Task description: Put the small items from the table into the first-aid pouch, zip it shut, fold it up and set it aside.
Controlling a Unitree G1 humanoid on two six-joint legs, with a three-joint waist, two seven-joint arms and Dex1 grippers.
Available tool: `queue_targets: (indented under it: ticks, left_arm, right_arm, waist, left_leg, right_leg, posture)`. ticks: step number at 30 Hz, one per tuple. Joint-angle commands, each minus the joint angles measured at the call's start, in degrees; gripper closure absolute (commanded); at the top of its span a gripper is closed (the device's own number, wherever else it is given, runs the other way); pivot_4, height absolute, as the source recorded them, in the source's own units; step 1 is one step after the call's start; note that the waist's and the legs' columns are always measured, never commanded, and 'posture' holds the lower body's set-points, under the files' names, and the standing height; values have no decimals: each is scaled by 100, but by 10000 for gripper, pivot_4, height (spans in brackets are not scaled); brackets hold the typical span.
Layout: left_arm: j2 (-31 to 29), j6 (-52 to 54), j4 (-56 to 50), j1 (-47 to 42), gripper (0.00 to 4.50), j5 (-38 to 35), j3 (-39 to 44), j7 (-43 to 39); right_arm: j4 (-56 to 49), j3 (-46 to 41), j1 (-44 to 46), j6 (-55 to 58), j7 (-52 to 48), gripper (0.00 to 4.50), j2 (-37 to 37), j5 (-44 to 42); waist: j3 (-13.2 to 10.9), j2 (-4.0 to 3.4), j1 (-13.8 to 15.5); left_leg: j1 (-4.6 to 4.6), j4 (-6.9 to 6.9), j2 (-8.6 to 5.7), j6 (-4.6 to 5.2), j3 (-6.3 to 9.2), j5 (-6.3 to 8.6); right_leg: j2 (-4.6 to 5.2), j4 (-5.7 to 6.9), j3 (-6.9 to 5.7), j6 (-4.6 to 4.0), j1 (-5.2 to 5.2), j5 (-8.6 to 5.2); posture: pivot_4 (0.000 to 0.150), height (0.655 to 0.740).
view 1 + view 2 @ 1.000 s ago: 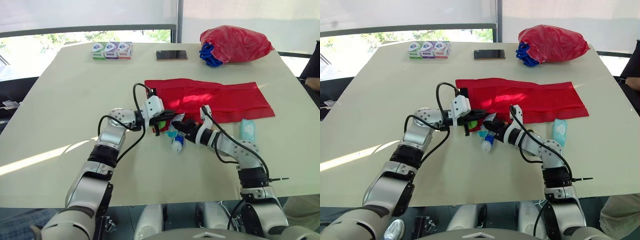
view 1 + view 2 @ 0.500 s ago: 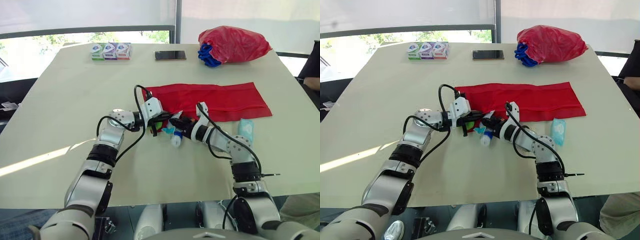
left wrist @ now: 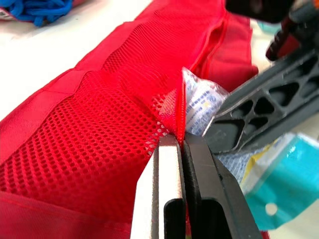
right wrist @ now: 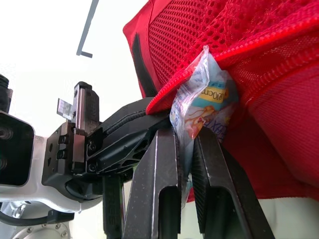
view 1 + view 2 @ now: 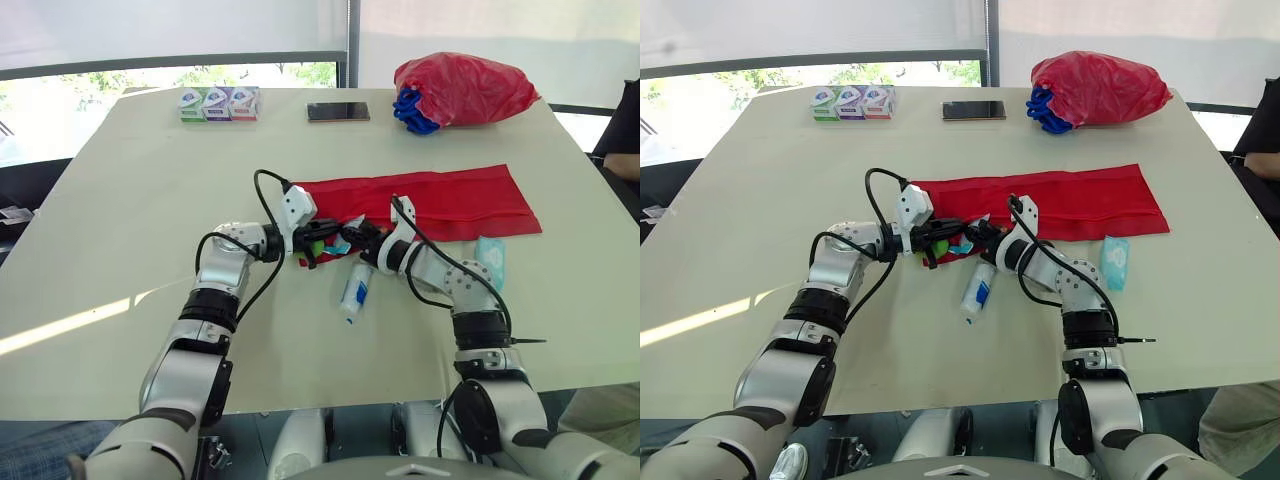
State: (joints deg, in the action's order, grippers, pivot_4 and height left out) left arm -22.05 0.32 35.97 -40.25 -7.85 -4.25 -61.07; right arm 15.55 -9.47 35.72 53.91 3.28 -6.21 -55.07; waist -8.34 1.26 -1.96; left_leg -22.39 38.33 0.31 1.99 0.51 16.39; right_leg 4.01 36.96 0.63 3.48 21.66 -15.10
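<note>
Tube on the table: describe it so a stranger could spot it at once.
On the table, find the long red pouch. In front of its left end lies the tube: white and blue, slim, unlike the flat pale packet by the right end.

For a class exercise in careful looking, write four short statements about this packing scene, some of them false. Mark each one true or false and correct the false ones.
1. The left gripper pinches the mesh edge of the red pouch. True.
2. The right gripper is empty. False: it grips a clear packet at the pouch's opening.
3. The white tube lies on the table, outside the pouch. True.
4. The phone lies on top of the pouch. False: it lies on the table near the far edge, apart from the pouch.
</note>
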Motion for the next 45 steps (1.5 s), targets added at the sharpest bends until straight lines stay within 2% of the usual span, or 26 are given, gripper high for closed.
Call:
queue_targets:
  ticks: [1, 19, 21, 22, 23, 25, 34, 45]
  left_arm:
    - [244, 315, -607, 0, 44441, -444, 74, -176]
    - [321, 527, -798, 146, 44441, -397, 232, -112]
    - [323, 531, -806, 153, 45000, -394, 234, -101]
    - [324, 532, -812, 157, 45000, -392, 235, -99]
    - [324, 536, -816, 160, 45000, -392, 235, -98]
    - [323, 532, -818, 166, 45000, -387, 238, -101]
    - [315, 500, -770, 181, 45000, -357, 240, -118]
    - [285, 441, -676, 178, 45000, -335, 209, -162]
  right_arm:
    - [265, -63, -50, -91, 152, 45000, -73, 350]
    - [84, -16, -234, 24, 29, 45000, -151, 530]
    - [6, 22, -253, 54, -55, 36474, -111, 539]
    - [-20, 26, -260, 75, -59, 34425, -105, 557]
    - [-49, 42, -264, 104, -64, 28517, -93, 592]
    - [-136, 96, -277, 142, -43, 19882, -65, 694]
    - [-774, 296, -473, 487, -12, 19882, 227, 1055]
    - [-1489, 128, -684, 1247, -225, 19882, 557, 869]
  waist:
    - [0, 0, -11]
    - [5, -1, -19]
    - [5, -1, -16]
    - [5, -1, -15]
    - [5, -1, -16]
    - [5, -1, -16]
    - [4, -2, 15]
    - [4, -3, 43]
  left_leg:
    - [0, 0, 0, 0, 0, 0]
    - [0, -2, 3, -3, 1, -2]
    - [0, -2, 2, -3, 1, -2]
    - [-1, -2, 2, -3, 2, -2]
    - [-2, -2, 2, -3, 1, -2]
    - [-3, -2, 1, -3, 0, -2]
    - [-8, -2, 0, -4, 4, -2]
    - [-8, -2, 0, -2, 4, -1]
  right_leg:
    - [0, 0, 0, 0, 0, 0]
    - [2, -2, 1, 0, 0, 0]
    - [2, -3, 1, 0, 0, 0]
    - [2, -4, 0, 0, 0, 0]
    - [3, -4, 0, 0, 0, 0]
    - [3, -5, 1, 0, 1, 0]
    - [6, -11, -1, 0, 1, 0]
    - [6, -13, -1, 0, 0, 0]
  posture:
    - [1500, 7400]
    - [1500, 7400]
    - [1500, 7400]
    - [1500, 7400]
    - [1500, 7400]
    - [1500, 7400]
    - [1500, 7400]
    - [1500, 7400]
